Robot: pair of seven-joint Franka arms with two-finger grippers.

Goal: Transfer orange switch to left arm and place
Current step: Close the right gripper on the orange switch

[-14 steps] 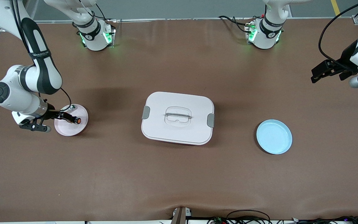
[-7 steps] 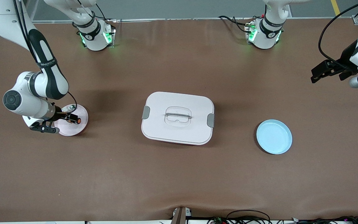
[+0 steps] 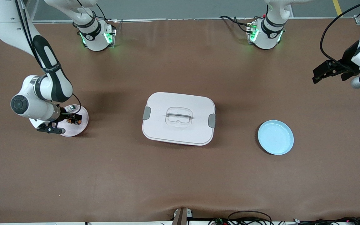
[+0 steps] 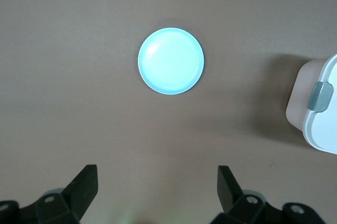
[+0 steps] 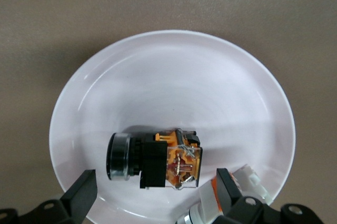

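While the orange switch (image 5: 155, 161) lies on its side in the pink plate (image 5: 174, 76), the right gripper (image 5: 152, 195) hovers spread wide just over it, gripping nothing. The left gripper (image 4: 158, 190) waits, fingers apart, above the empty blue plate (image 4: 170, 61).

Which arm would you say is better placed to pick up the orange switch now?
Probably the right: its open gripper hangs just over the switch on the pink plate. The left gripper waits open, high near the table's other end.

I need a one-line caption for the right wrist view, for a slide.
Right gripper, jaws open, hovers over the orange switch lying on its side in the white plate.
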